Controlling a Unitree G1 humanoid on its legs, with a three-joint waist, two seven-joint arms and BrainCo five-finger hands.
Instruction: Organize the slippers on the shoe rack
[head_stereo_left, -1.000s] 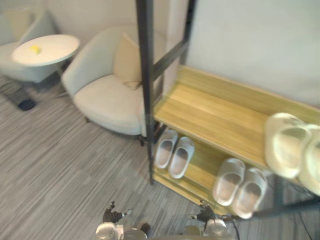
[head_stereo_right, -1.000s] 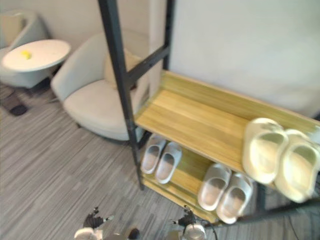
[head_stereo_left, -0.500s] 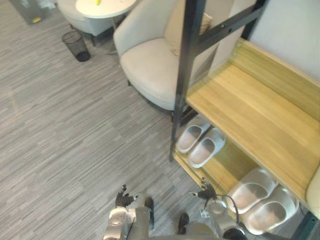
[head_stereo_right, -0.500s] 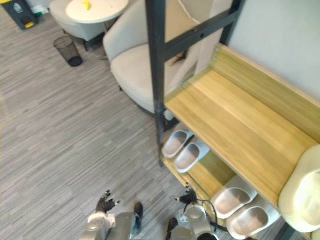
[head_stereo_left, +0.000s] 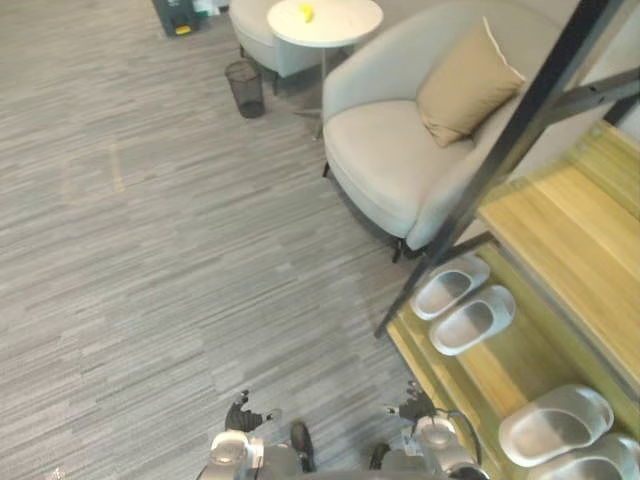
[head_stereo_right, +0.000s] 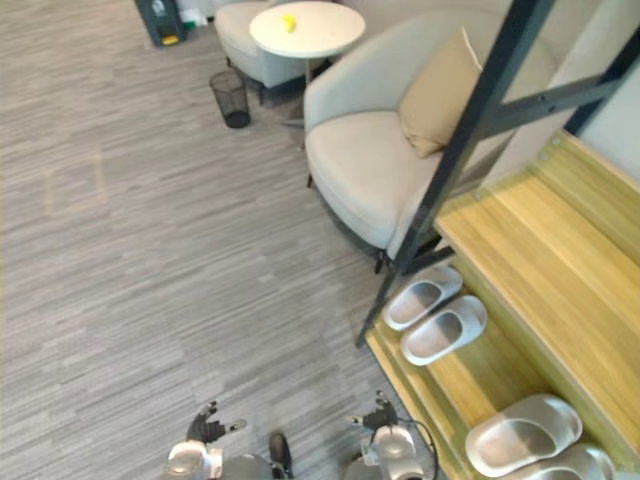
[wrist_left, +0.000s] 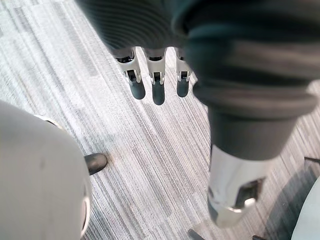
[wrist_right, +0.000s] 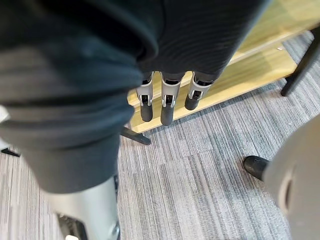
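Four slippers (head_stereo_left: 472, 320) on shoe rack (head_stereo_left: 570, 230), lengthwise across shelf, toes inward

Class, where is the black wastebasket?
The black wastebasket stands on the carpet in the left eye view's upper part, just left of the round white table.

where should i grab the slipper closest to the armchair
Likely the toe band. The slipper lies flat on the lower shelf, open heel facing outward, so come from the front, low, and hook under the band.
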